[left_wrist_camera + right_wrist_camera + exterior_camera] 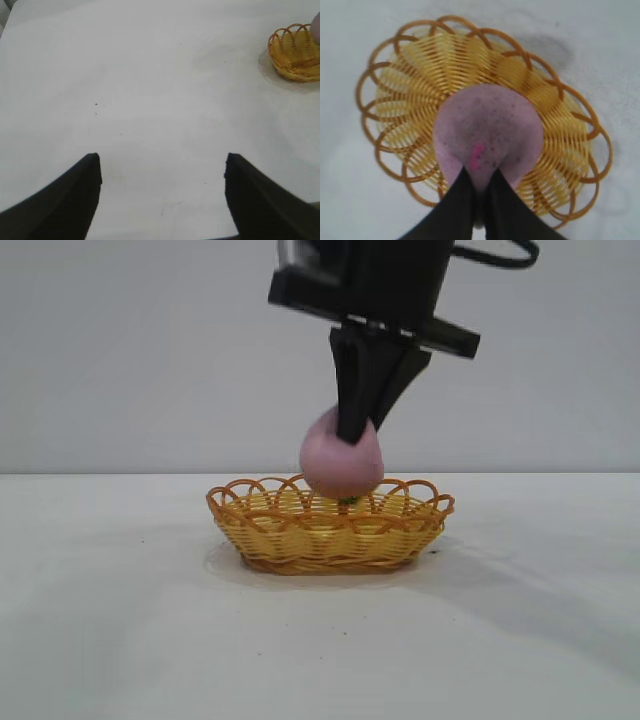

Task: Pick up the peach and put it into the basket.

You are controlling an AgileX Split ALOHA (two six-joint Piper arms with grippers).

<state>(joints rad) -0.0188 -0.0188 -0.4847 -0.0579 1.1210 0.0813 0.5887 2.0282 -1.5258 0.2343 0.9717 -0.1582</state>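
Note:
The pink-mauve speckled peach [340, 465] hangs over the middle of the yellow wicker basket [290, 540], its underside level with the orange-brown looped rim. My right gripper [362, 425] comes down from above and is shut on the peach's pointed top. In the right wrist view the peach [487, 130] is pinched between the black fingers [457, 200] of that gripper [480, 175], with the basket [410, 90] spread beneath it. My left gripper [162, 162] is open and empty over bare table, far from the basket [295, 55] seen at the edge of its view.
The white table [120, 620] carries only the basket in the exterior view. A plain grey wall stands behind it.

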